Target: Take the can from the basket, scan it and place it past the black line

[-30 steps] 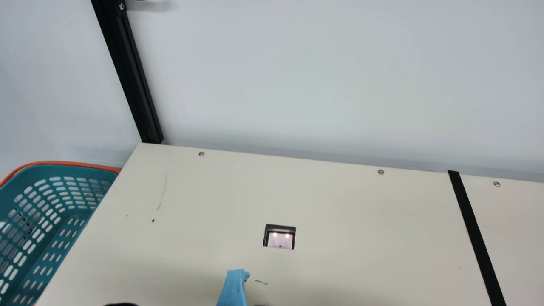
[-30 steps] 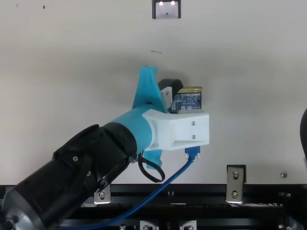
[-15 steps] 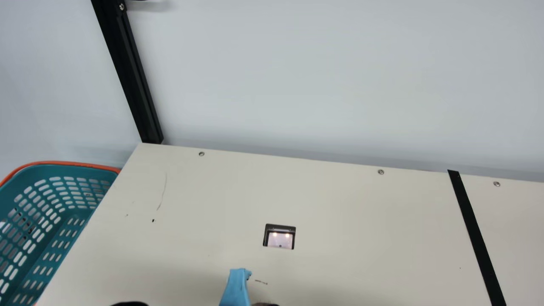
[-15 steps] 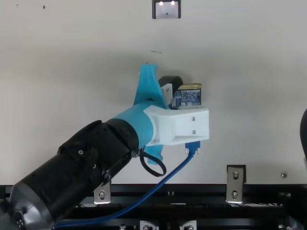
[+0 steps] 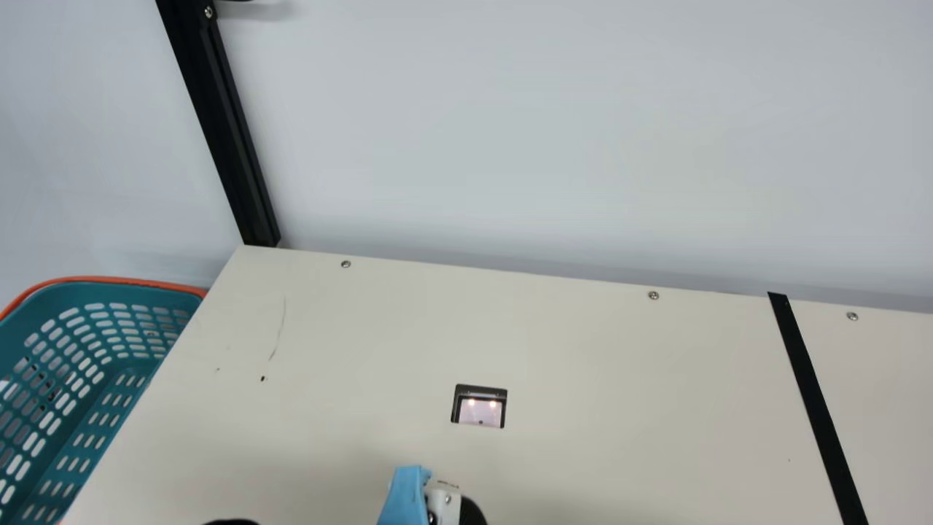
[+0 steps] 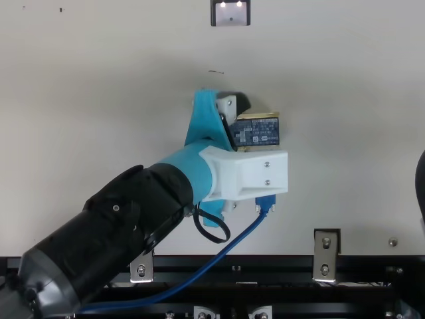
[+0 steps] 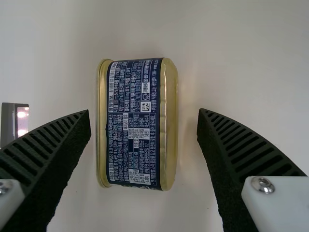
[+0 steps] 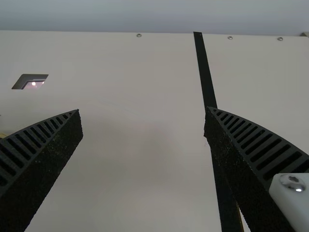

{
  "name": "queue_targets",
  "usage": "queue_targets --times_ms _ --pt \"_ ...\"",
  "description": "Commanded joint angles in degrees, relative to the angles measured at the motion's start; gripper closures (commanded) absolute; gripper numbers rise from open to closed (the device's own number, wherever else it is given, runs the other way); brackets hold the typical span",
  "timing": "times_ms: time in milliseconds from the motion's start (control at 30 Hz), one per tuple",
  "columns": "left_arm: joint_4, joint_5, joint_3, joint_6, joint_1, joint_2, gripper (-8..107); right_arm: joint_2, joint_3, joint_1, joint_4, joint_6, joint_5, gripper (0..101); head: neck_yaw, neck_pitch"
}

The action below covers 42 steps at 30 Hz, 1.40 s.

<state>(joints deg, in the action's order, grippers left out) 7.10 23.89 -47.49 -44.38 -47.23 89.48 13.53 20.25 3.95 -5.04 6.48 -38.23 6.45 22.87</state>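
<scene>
Presently: your left gripper [image 6: 229, 108], fingers apart, hovers over the rectangular gold-rimmed can [image 7: 134, 121] lying on its side; your right gripper [image 8: 143, 111], fingers likewise spread.

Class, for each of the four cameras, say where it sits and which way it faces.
Main: on the neck, facing over the table to the wall; part of the left arm at the bottom.
Top: fixed above, looking steeply down; left arm and an edge of the right arm.
Left wrist: facing down at the can; left gripper.
Right wrist: slanting across the table towards the black line; right gripper.
Shared: main and top both show the scanner.
</scene>
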Motion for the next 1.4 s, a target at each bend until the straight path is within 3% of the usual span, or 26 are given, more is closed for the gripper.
queue_targets --times_ms 0,367,733,1367 --pt "0.0 0.0 0.0 0.0 0.0 0.0 9 0.0 0.0 0.0 0.0 0.0 0.0 0 -0.1 2.1" --pt "-2.8 1.2 -0.3 3.2 -1.0 -1.7 9 0.0 0.0 0.0 0.0 0.0 0.0 0 -0.1 2.1" --pt "-9.8 4.8 -1.0 9.6 3.7 -12.1 9 0.0 0.0 0.0 0.0 0.0 0.0 0 -0.1 2.1" --pt "-21.2 -6.7 7.9 40.5 22.9 -38.2 9 0.0 0.0 0.0 0.0 0.0 0.0 0 -0.1 2.1"
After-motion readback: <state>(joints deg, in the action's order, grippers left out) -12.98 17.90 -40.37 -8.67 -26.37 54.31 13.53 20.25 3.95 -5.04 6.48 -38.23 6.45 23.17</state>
